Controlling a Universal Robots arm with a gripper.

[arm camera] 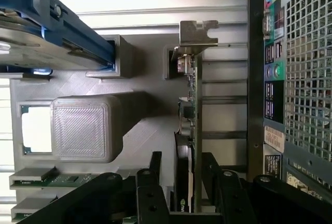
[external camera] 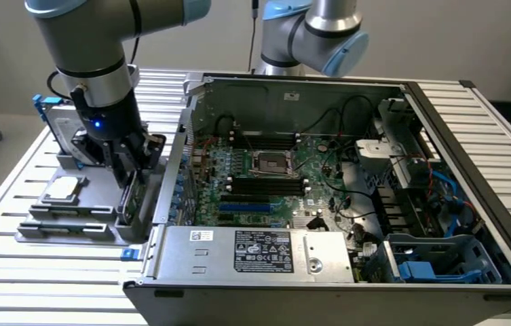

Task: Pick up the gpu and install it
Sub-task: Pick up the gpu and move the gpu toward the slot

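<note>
Claw is down over the grey holder, near the edge of the surface on the exterior view's left. Its jaws are wide and straddle the gpu, which stands on edge in its slot. There's a gap on either side, so no grip. It looks a thin, stiff, light card, but fragile: best squeezed on the flat faces, not the silver bracket. Tight quarters here, with the computer case just beside, and the blue-framed hard drive and memory sticks on the other side.
</note>
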